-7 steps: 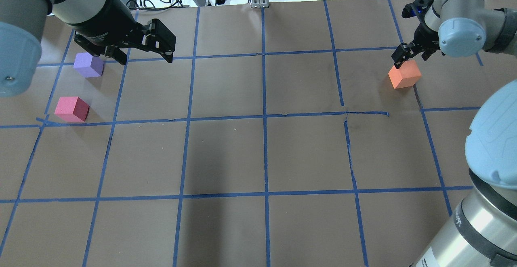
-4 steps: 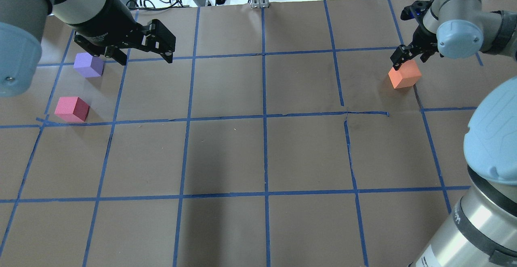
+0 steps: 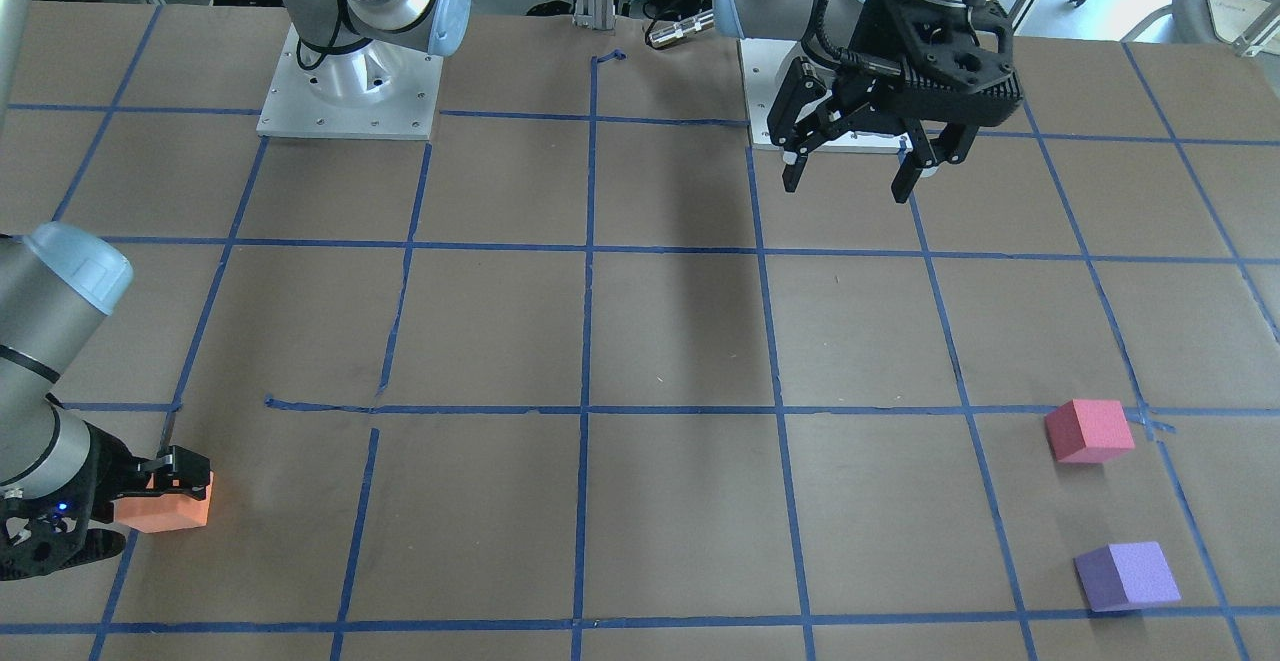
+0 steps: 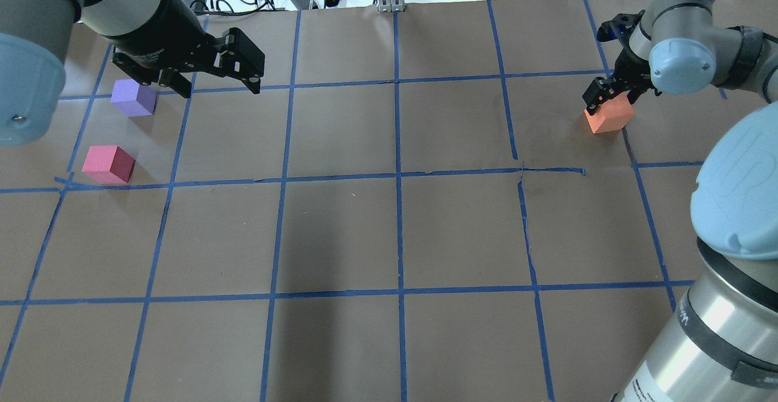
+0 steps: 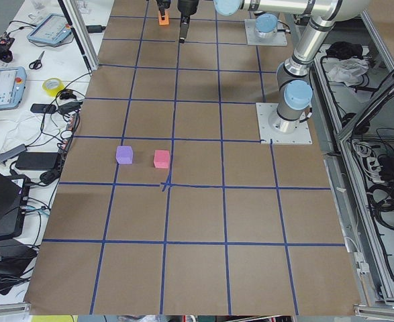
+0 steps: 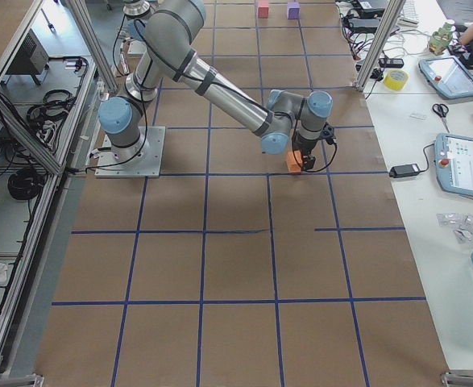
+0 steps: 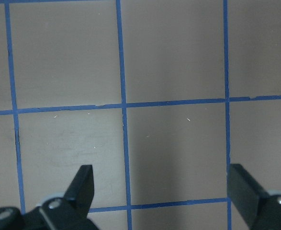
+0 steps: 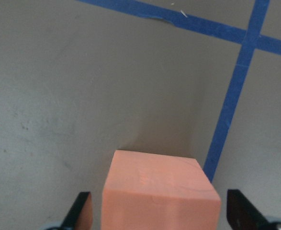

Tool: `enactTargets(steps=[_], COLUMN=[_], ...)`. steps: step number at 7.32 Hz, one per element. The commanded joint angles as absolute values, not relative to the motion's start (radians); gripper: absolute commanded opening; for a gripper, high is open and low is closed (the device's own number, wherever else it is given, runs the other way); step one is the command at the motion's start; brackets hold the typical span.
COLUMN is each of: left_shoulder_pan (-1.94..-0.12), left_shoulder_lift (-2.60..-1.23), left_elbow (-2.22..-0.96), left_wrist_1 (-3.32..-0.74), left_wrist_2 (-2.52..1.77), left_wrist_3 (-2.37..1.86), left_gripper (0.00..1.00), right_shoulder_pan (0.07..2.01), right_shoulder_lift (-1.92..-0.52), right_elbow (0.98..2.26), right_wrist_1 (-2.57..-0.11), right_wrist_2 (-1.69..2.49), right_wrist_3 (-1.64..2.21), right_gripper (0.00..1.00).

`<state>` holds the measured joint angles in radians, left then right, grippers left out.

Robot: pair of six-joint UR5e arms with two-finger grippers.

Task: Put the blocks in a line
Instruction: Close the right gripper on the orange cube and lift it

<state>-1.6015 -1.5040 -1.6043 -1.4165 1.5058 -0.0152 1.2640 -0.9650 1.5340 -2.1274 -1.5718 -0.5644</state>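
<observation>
**A:** Where do we find the orange block (image 4: 611,117)?

**B:** We see it in the upper right of the overhead view, on the table (image 4: 340,238), just beside a blue tape line (image 4: 629,148). The right gripper (image 8: 162,213) straddles it with its jaws apart, one finger on each side. In the wrist view we make out a thin gap on both sides, so nothing is clamped.

**A:** And the other two?

**B:** We find the purple block (image 4: 134,99) and the pinkish-red block (image 4: 108,163) near the left edge of that view, apart from each other, purple higher up. The left gripper (image 4: 217,87) hangs above the table just right of the purple one, spread wide and holding nothing.
</observation>
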Motion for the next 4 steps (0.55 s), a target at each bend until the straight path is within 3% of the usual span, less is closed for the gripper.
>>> enactTargets(steps=[1, 2, 3, 4], left_shoulder_pan=[-1.601, -1.601, -1.601, -1.601], left_shoulder_lift=[-1.505, -1.503, -1.503, -1.505], left_elbow=[-1.605, -1.603, -1.605, -1.605], left_wrist_1=[-1.416, -1.416, -1.416, -1.414], left_wrist_2=[1.508, 1.505, 1.505, 1.505], left_wrist_3=[-0.014, -0.015, -0.014, -0.017], left_gripper=[1.0, 1.0, 1.0, 1.0], right_shoulder_pan=[1.264, 1.264, 1.264, 1.264], right_shoulder_lift=[-0.953, -0.95, -0.951, -0.957], right_elbow=[1.534, 1.534, 1.529, 1.528], right_wrist_1=[-2.128, -2.128, -2.128, -2.123], right_wrist_2=[-1.571, -1.571, -1.572, -1.574], right_wrist_3=[-0.563, -0.561, -0.561, -0.552], right_gripper=[0.86, 0.61, 0.3, 0.13])
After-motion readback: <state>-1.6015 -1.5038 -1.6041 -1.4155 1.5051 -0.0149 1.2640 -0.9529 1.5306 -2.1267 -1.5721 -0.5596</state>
